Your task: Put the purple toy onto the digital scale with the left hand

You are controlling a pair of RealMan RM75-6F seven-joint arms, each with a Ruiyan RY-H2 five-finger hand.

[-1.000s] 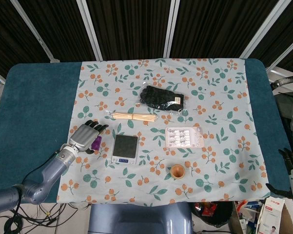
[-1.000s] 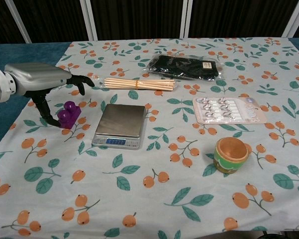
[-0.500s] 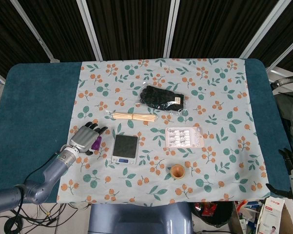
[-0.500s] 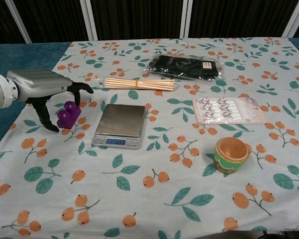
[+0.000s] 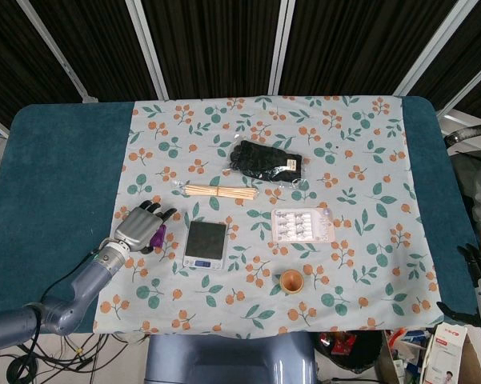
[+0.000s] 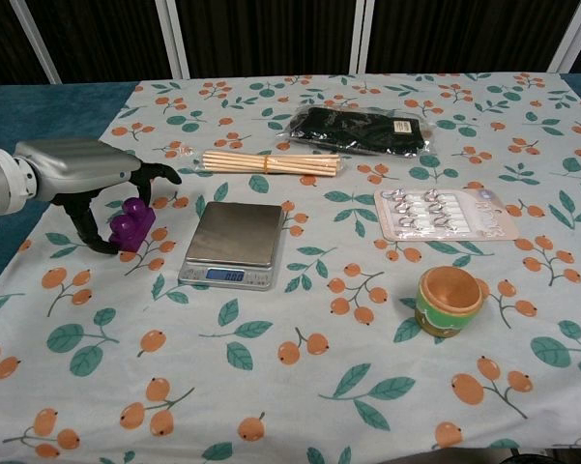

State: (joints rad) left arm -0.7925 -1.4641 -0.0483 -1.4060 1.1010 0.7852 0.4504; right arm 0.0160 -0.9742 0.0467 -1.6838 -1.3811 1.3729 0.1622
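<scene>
The purple toy (image 6: 131, 224) stands on the floral cloth just left of the digital scale (image 6: 232, 242), and looks slightly tilted. My left hand (image 6: 85, 170) is curled over it. Its thumb lies against the toy's near-left side and its fingers (image 6: 160, 175) reach round the far side, so the toy sits pinched between them. From the head view the toy (image 5: 158, 237) peeks out under the left hand (image 5: 138, 225), beside the scale (image 5: 205, 243). My right hand (image 5: 476, 282) hangs off the table's right edge, fingers apart, holding nothing.
A bundle of wooden sticks (image 6: 271, 161) lies behind the scale, with a black bagged item (image 6: 360, 130) further back. A blister pack (image 6: 443, 214) and a small wooden cup (image 6: 449, 301) sit to the scale's right.
The left hand has sunk lower and its thumb and fingers have drawn in around the purple toy, which now leans a little. The right hand has not moved.
</scene>
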